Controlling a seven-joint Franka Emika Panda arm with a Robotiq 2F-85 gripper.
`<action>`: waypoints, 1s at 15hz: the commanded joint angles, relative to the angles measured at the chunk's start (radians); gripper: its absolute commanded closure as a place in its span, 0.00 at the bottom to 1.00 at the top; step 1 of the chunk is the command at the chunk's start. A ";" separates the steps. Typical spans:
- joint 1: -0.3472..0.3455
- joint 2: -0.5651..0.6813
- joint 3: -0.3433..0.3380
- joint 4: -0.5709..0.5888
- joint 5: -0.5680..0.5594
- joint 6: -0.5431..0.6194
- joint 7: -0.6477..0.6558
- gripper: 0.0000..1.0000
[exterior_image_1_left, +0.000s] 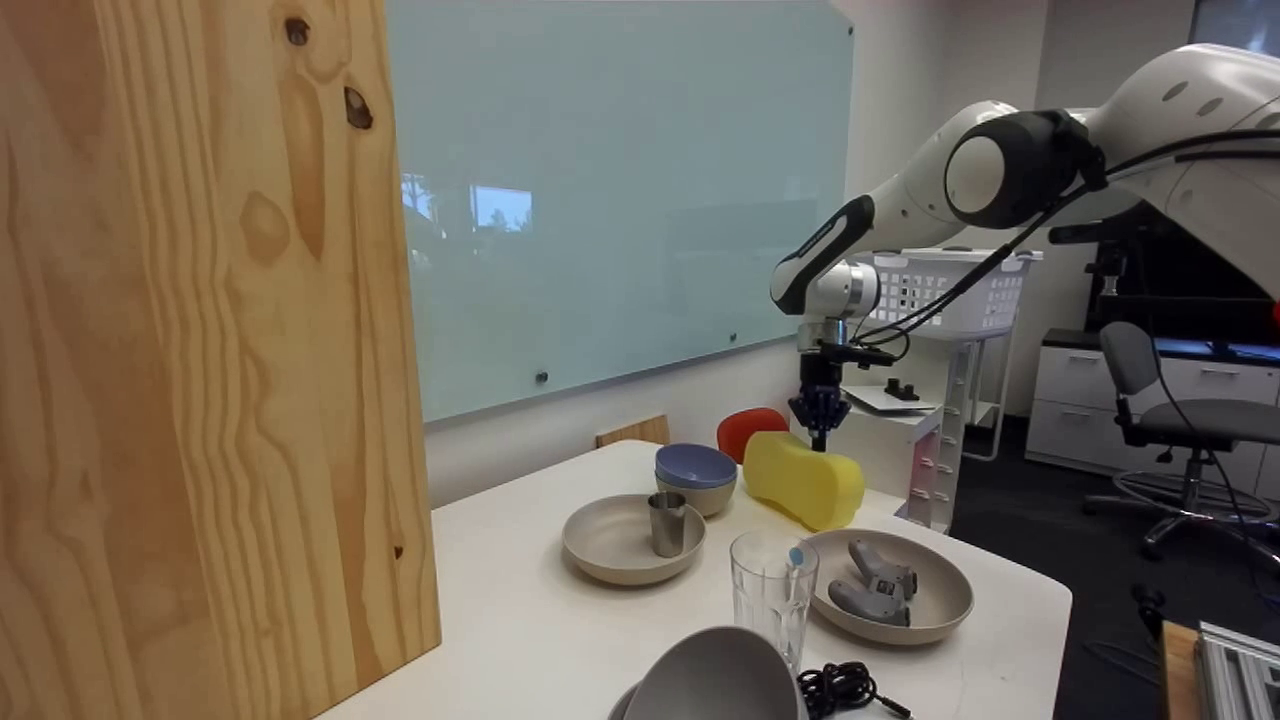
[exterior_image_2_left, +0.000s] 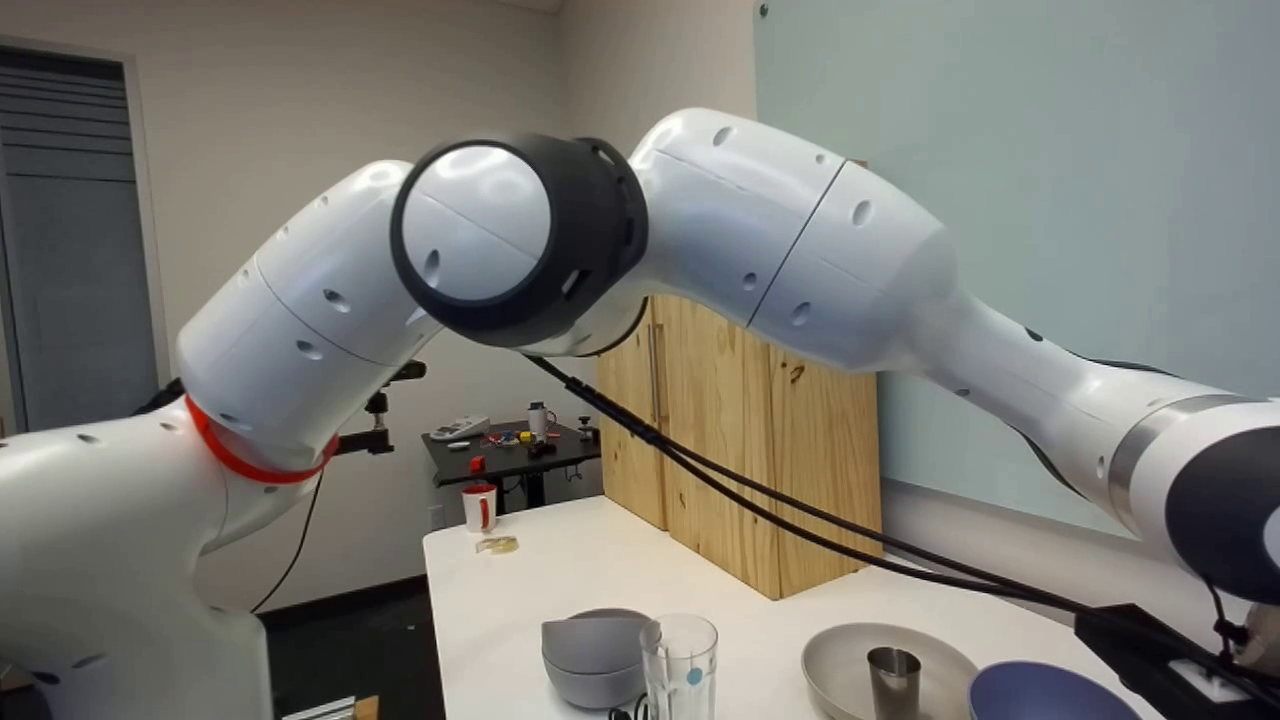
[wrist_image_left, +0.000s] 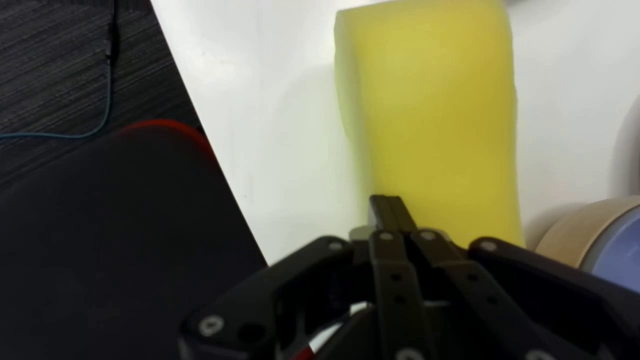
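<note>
A large yellow sponge-like block (exterior_image_1_left: 800, 485) stands on its long narrow side near the far end of the white table. My gripper (exterior_image_1_left: 819, 443) points down at its upper face. In the wrist view the gripper (wrist_image_left: 388, 201) is shut, fingertips together with nothing between them, over one long edge of the yellow block (wrist_image_left: 442, 115). Whether the tips touch the block I cannot tell. Beside it is a blue bowl (exterior_image_1_left: 696, 464) stacked in a beige one (exterior_image_1_left: 705, 497). An exterior view shows the arm (exterior_image_2_left: 850, 260), with the gripper out of frame.
A metal cup (exterior_image_1_left: 667, 525) stands in a beige dish (exterior_image_1_left: 605, 535). Another dish (exterior_image_1_left: 945, 590) holds a grey game controller (exterior_image_1_left: 875, 590). Nearer are a clear glass (exterior_image_1_left: 775, 590), grey bowls (exterior_image_1_left: 715, 680) and a black cable (exterior_image_1_left: 845, 690). A wooden cabinet (exterior_image_2_left: 725, 440) and glass board (exterior_image_1_left: 620, 200) flank the table.
</note>
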 joint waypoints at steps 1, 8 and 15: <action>0.000 0.041 0.003 0.049 -0.008 -0.027 -0.003 1.00; -0.017 0.030 -0.012 -0.026 0.004 -0.008 0.002 1.00; -0.030 0.059 -0.015 -0.008 -0.001 -0.024 0.006 1.00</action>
